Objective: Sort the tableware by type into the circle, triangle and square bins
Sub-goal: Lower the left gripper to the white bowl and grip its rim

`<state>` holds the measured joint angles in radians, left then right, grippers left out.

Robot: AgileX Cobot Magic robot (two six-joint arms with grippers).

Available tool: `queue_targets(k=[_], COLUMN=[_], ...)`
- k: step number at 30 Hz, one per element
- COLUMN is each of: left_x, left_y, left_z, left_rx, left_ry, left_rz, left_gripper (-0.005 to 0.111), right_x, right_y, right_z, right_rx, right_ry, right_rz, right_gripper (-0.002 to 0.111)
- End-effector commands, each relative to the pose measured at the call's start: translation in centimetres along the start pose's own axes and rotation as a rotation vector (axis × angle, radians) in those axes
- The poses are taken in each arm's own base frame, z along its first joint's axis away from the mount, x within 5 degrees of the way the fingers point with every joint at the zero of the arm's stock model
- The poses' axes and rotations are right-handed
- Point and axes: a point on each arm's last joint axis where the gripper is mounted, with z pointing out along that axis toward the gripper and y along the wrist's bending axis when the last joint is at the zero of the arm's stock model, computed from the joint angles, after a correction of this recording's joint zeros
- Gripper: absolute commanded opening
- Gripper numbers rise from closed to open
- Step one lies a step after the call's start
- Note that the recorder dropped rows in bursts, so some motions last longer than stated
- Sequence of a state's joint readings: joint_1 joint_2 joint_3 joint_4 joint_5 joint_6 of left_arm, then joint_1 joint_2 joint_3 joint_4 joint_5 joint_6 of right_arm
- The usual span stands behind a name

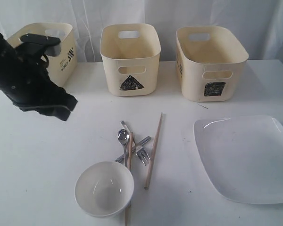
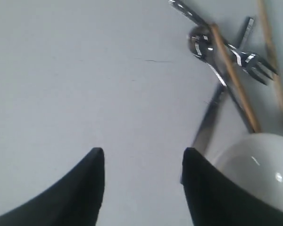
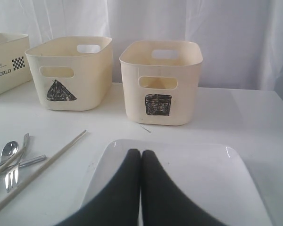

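My left gripper is open over bare table, with nothing between its fingers; in the exterior view it hangs at the left. Beside it lie the white bowl, spoon, fork, knife and two chopsticks. My right gripper is shut and empty over the large white square plate. At the back stand the triangle tub and the square tub. A third cream tub is half hidden by my left arm but its checkered mark shows. No steel mugs or steel bowls are in view.
The cutlery pile lies mid-table, with the white bowl at the front edge and the plate at the right. A white curtain hangs behind the tubs.
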<state>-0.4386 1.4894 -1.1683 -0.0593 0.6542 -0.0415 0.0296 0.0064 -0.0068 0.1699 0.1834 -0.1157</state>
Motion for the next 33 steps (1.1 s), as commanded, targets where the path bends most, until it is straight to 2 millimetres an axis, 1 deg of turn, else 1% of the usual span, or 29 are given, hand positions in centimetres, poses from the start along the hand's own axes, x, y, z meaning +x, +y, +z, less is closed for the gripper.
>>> queue_targets(k=[1, 4, 7, 8, 11, 15, 20, 24, 28, 33], left_x=[0.7, 1.4, 1.8, 2.0, 3.7, 5.0, 5.3, 5.8, 6.2, 6.2], left_y=[-3.1, -4.7, -6.1, -6.2, -6.0, -5.8, -5.7, -5.6, -5.6, -5.6], left_z=[-0.2, -0.2, 0.0, 0.2, 1.8, 3.3, 4.0, 4.8, 6.1, 7.6], left_rx=[0.076, 0.105, 0.127, 0.129, 0.126, 0.121, 0.120, 0.120, 0.121, 0.122], left_ry=[0.044, 0.102, 0.105, 0.106, 0.140, 0.137, 0.091, 0.092, 0.127, 0.138], left_rz=[0.079, 0.130, 0.169, 0.169, 0.153, 0.136, 0.119, 0.104, 0.089, 0.069], left_gripper=[0.062, 0.063, 0.063, 0.063, 0.063, 0.063, 0.063, 0.063, 0.063, 0.063], right_x=[0.1, 0.1, 0.1, 0.1, 0.1, 0.1, 0.1, 0.1, 0.1, 0.1], right_y=[0.0, 0.0, 0.0, 0.0, 0.0, 0.0, 0.0, 0.0, 0.0, 0.0], right_z=[0.0, 0.0, 0.0, 0.0, 0.0, 0.0, 0.0, 0.0, 0.0, 0.0], right_rx=[0.000, 0.000, 0.000, 0.000, 0.000, 0.000, 0.000, 0.000, 0.000, 0.000], right_ry=[-0.005, -0.005, -0.005, -0.005, -0.005, -0.005, -0.005, -0.005, -0.005, -0.005], right_rz=[-0.004, -0.004, -0.004, -0.004, -0.004, -0.004, -0.004, -0.004, -0.004, -0.004], right_gripper=[0.000, 0.000, 0.000, 0.000, 0.000, 0.000, 0.000, 0.000, 0.000, 0.000])
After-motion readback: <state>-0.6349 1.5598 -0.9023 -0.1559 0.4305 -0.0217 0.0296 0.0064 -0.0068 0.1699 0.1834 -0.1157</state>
